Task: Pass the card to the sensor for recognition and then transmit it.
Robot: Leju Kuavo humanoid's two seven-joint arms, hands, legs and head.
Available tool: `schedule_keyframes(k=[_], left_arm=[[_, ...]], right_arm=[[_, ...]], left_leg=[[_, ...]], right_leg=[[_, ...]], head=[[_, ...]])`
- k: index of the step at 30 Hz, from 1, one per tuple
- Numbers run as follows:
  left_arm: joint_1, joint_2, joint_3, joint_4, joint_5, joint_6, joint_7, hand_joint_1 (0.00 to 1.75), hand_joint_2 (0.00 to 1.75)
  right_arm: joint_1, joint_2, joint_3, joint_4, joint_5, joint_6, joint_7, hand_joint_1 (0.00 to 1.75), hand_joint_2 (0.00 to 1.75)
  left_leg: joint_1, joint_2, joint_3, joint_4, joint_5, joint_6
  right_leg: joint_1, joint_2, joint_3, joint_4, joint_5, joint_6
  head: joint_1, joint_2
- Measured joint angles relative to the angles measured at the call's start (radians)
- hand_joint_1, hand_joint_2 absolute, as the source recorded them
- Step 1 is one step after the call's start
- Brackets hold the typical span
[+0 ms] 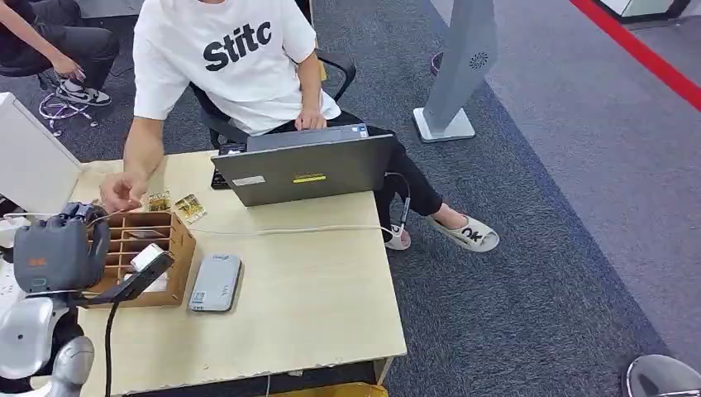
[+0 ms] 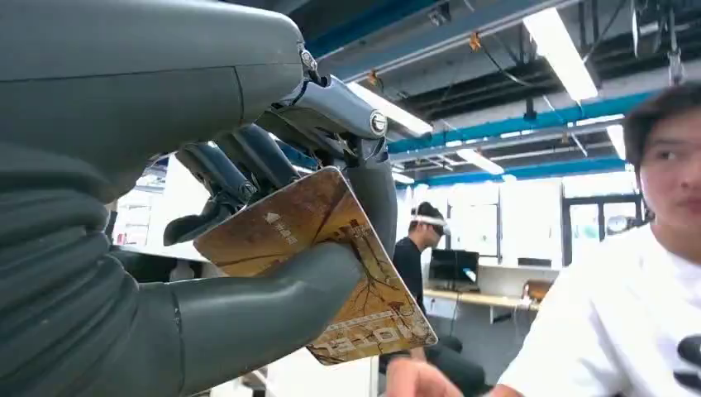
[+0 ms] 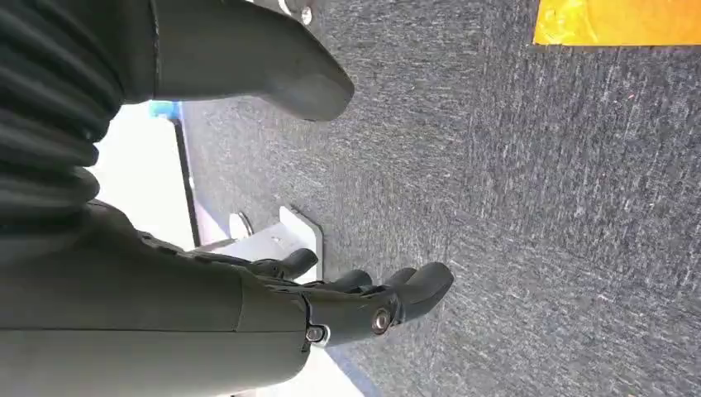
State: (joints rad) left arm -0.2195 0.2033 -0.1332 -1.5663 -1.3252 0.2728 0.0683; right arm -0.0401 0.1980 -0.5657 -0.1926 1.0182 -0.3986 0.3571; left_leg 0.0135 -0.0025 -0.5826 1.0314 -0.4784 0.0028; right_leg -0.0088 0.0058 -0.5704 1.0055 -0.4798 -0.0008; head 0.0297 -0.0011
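My left hand [image 1: 58,248] is raised over the table's left edge, beside the cardboard divider box [image 1: 178,248]. It pinches a brown patterned card [image 2: 331,265] between thumb and fingers; the card's printed face shows in the left wrist view. A person's hand [image 1: 120,192] reaches close to it from across the table. A black wrist camera mount with a white part on top juts out just right of my hand. A flat grey device [image 1: 216,283] lies beside the box. My right hand [image 3: 364,302] hangs over grey carpet, fingers apart, holding nothing.
A person in a white T-shirt [image 1: 231,58] sits behind an open laptop [image 1: 306,169]. Two more cards [image 1: 175,204] lie by the box. A white cable [image 1: 289,230] crosses the table. A white box [image 1: 29,157] stands at far left.
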Motion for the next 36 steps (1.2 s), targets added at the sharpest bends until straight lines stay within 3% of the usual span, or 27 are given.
schedule_keyframes(k=[3, 7, 13, 16, 19, 26, 36], left_arm=[[0.0, 0.0, 0.004, -0.013, -0.001, 0.011, -0.001, 1.75, 1.75], [-0.036, 0.002, 0.015, -0.049, -0.004, 0.084, -0.003, 1.75, 1.75], [-0.214, 0.03, 0.045, -0.06, -0.01, 0.02, 0.021, 1.75, 1.75], [-0.332, 0.053, 0.061, 0.029, -0.045, -0.011, 0.039, 1.75, 1.75], [-0.409, 0.062, 0.062, 0.126, -0.075, 0.0, 0.039, 1.75, 1.75], [-0.421, 0.04, 0.061, 0.226, -0.126, 0.052, 0.057, 1.75, 1.75], [-0.416, 0.024, 0.062, 0.241, -0.127, 0.067, 0.058, 1.75, 1.75]], right_arm=[[0.0, 0.0, 0.0, 0.0, 0.002, 0.0, 0.0, 0.0, 1.75], [0.0, 0.0, 0.0, 0.0, 0.026, 0.001, -0.005, 0.0, 1.75], [-0.001, 0.0, 0.0, 0.0, 0.061, 0.006, -0.006, 0.0, 1.75], [-0.003, 0.0, 0.0, 0.0, 0.075, 0.016, -0.004, 0.0, 1.75], [-0.005, 0.0, 0.0, 0.0, 0.082, 0.019, -0.004, 0.0, 1.75], [-0.009, 0.0, 0.0, 0.0, 0.092, 0.022, -0.003, 0.0, 1.75], [-0.01, 0.0, 0.0, 0.0, 0.093, 0.023, 0.0, 0.0, 1.75]], left_leg=[[0.0, 0.0, 0.0, 0.0, 0.0, 0.0], [0.0, 0.0, -0.001, 0.0, 0.0, 0.0], [0.0, -0.001, -0.001, 0.0, 0.002, -0.001], [0.0, -0.001, 0.0, 0.0, 0.002, -0.002], [0.0, -0.001, 0.0, 0.0, 0.003, -0.002], [0.0, 0.0, -0.001, 0.0, 0.002, -0.002], [0.0, 0.0, -0.001, 0.0, 0.002, -0.002]], right_leg=[[0.0, 0.0, 0.0, 0.0, 0.0, 0.0], [0.0, 0.0, -0.001, 0.0, 0.0, 0.0], [0.0, -0.001, 0.0, 0.0, 0.001, -0.001], [0.0, -0.001, 0.0, 0.001, 0.002, -0.001], [0.0, -0.001, 0.0, 0.001, 0.002, -0.001], [0.0, 0.0, -0.001, 0.001, 0.002, -0.001], [0.0, 0.0, -0.002, 0.001, 0.002, -0.001]], head=[[0.0, 0.0], [0.0, 0.0], [0.0, 0.0], [0.0, 0.0], [0.0, 0.0], [0.0, 0.0], [0.0, 0.0]])
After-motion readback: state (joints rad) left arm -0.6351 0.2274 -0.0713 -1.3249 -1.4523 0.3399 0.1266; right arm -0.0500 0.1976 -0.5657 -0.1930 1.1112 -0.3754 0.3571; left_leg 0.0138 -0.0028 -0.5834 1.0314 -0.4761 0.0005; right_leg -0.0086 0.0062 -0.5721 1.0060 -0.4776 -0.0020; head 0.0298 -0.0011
